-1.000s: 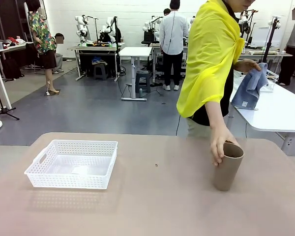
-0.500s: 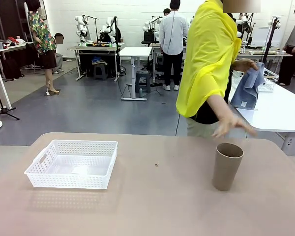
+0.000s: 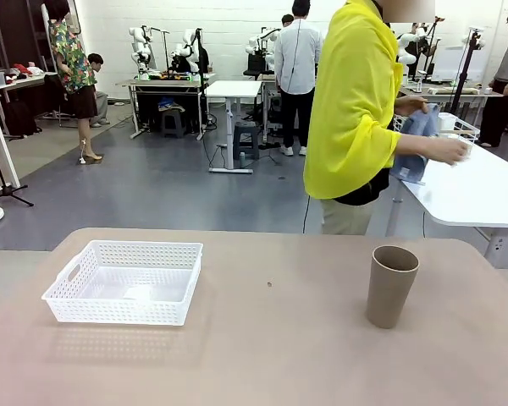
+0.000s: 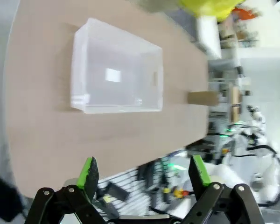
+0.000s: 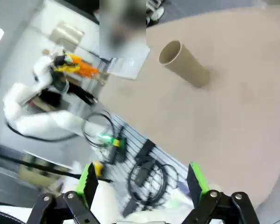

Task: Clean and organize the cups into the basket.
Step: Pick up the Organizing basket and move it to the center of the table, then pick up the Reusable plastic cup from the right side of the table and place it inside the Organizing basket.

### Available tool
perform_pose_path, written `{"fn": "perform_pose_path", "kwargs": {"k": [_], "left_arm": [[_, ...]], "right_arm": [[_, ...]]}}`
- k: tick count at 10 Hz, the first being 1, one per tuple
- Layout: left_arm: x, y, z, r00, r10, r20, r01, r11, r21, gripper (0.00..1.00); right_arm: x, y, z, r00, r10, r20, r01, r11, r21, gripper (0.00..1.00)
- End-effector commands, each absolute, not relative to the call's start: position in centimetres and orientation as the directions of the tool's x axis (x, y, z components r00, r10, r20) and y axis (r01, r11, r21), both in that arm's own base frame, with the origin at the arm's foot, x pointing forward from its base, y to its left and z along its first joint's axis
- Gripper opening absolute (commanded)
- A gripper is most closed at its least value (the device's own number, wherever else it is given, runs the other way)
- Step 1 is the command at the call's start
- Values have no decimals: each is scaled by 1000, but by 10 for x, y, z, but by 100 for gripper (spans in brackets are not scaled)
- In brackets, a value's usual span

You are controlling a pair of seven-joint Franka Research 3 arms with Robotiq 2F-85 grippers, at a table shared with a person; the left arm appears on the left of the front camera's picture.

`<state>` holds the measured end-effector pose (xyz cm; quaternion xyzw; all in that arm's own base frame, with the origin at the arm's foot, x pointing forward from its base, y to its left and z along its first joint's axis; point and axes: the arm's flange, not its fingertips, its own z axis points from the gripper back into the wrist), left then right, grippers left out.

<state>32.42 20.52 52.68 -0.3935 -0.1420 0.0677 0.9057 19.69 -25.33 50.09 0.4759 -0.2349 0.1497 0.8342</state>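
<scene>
Here's the cup [image 3: 392,286]: brown, upright, mouth up, standing alone on the table [image 3: 271,347]. It is outside the basket [image 3: 123,315] and well apart from it. The basket sits flat toward the robot's left, with the cup toward its right.

Over to the right gripper [image 5: 142,179]. Its green-padded fingers [image 5: 87,179] stand wide apart with nothing between them. The cup [image 5: 184,64] lies ahead of them, beyond the gap and closer in line with the finger on the picture's right. It is well apart from both tips, with bare tabletop between.

Now the left gripper [image 4: 143,171]. Its fingers [image 4: 199,170] are also spread wide and gripping nothing. The basket [image 4: 116,108] lies ahead of that gap, leaning toward the finger on the picture's left, well clear of the tips. Farther out, roughly in line with the other finger, the cup [image 4: 203,98] shows small and blurred just past the basket's end.

Across the table, a person [image 3: 356,101] in a yellow top stands behind the cup, not touching it. They are turned toward a white side table [image 3: 483,194]. One hand [image 3: 447,150] is out over it, and a blue cloth [image 3: 413,139] is held at chest height.
</scene>
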Motion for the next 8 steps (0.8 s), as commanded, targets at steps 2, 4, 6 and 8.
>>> {"fn": "perform_pose_path", "kwargs": {"k": [2, 4, 6, 8], "left_arm": [[362, 148, 546, 986, 105, 127, -50, 925, -378, 100], [396, 115, 538, 990, 142, 27, -131, 960, -247, 100], [421, 87, 512, 986, 166, -1, -164, 969, -184, 100], [431, 71, 483, 982, 190, 5, -185, 964, -192, 100]], "right_arm": [[247, -189, 456, 547, 309, 778, -797, 475, 372, 100], [287, -158, 421, 487, 356, 797, -844, 425, 327, 100], [305, -137, 387, 509, 359, 782, -844, 385, 372, 100], [307, -128, 379, 502, 331, 799, -844, 387, 371, 100]]}}
